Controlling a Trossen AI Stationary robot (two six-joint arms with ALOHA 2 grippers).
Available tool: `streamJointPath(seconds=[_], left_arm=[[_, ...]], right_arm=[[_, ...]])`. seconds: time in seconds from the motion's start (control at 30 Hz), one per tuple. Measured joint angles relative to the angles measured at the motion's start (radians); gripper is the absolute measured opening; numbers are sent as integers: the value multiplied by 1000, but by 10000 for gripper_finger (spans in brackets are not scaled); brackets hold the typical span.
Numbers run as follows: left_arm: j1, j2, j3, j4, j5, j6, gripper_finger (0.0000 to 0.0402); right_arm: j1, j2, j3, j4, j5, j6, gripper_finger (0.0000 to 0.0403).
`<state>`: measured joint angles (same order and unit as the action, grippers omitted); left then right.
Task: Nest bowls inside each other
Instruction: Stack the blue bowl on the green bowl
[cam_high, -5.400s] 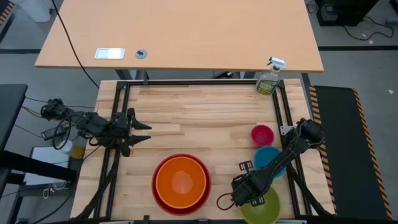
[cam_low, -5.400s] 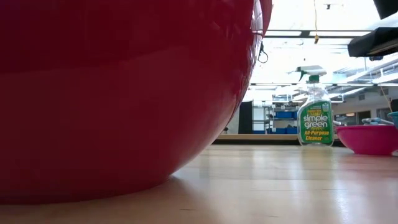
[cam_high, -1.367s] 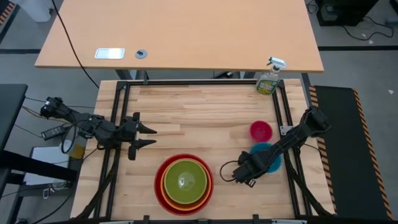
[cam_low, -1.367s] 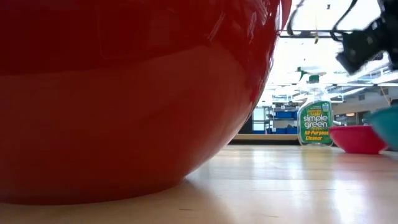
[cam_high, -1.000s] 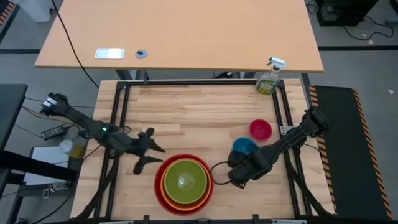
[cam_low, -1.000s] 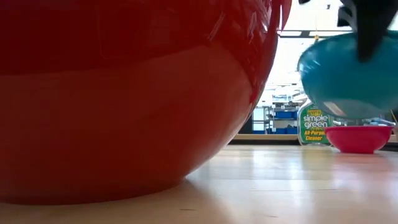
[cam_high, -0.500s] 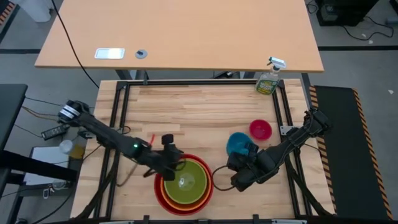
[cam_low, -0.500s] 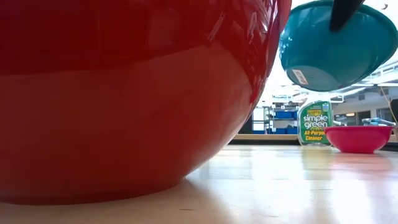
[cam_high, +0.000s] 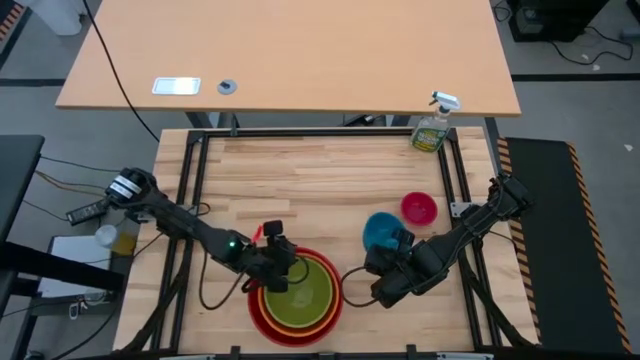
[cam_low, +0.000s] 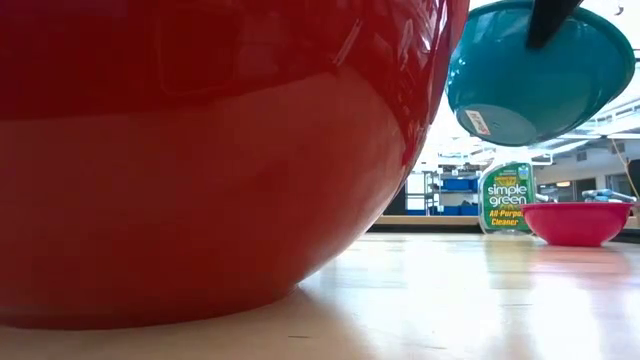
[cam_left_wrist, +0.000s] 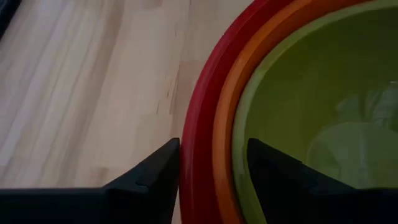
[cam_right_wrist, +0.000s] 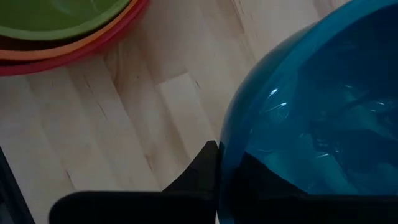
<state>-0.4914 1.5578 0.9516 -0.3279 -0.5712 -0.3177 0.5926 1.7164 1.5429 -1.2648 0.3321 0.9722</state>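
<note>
The red bowl rests by its base on the table's near middle, with the orange bowl and the green bowl nested in it. My left gripper is open at the stack's far-left rim, one finger outside the red rim and one over the green bowl's inside. My right gripper is shut on the blue bowl, held in the air to the right of the stack. The pink bowl sits on the table farther right. My right gripper pinches the blue bowl's rim, one finger outside the wall and the other inside, showing dimly through the plastic. The fingers come from above, slanting down. The bowl hangs lifted clear of the table and tilted, its underside facing down and left.
A green spray bottle stands at the table's far right corner. A black frame rail runs along the right side near the pink bowl. Bare wood lies across the far half of the table.
My left gripper has swung from the table's left toward the near middle and down, ending at the stack's far-left rim, still open. My right gripper has taken the blue bowl, lifted it off the table and tipped it.
</note>
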Motion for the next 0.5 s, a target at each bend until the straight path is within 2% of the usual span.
streamJointPath(seconds=[0.27,0.5], left_arm=[[-55,-100,0,-2,-42,59,188],[-143,-229,-7,-12,-171,150,188]], right_arm=[[0,0,0,41,11,-44,25],[-12,0,0,317,31,-270,25]])
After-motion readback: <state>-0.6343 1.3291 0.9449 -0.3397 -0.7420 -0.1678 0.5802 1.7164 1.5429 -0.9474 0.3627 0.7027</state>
